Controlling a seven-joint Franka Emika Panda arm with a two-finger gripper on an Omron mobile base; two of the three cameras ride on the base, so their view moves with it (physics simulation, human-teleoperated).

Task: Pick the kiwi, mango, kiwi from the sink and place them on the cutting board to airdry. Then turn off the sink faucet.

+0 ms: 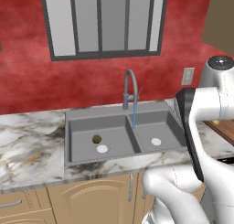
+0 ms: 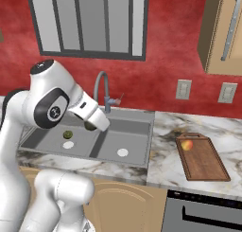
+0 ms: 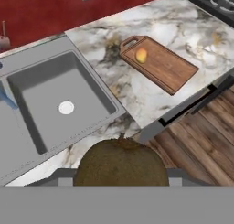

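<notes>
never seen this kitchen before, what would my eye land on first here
Probably the brown kiwi filling the bottom of the hand view, gripped in the claw above the counter's edge. Next, the orange mango lying on the reddish cutting board right of the sink. Then the blue stream running from the faucet, with an olive-green kiwi in the left basin.

My hand [image 3: 120,179] clamps a rough matt brown kiwi [image 3: 120,161] above veined marble countertop [image 3: 151,93], grained wooden cutting board [image 3: 164,65], matt grey sink [image 3: 55,88].
</notes>
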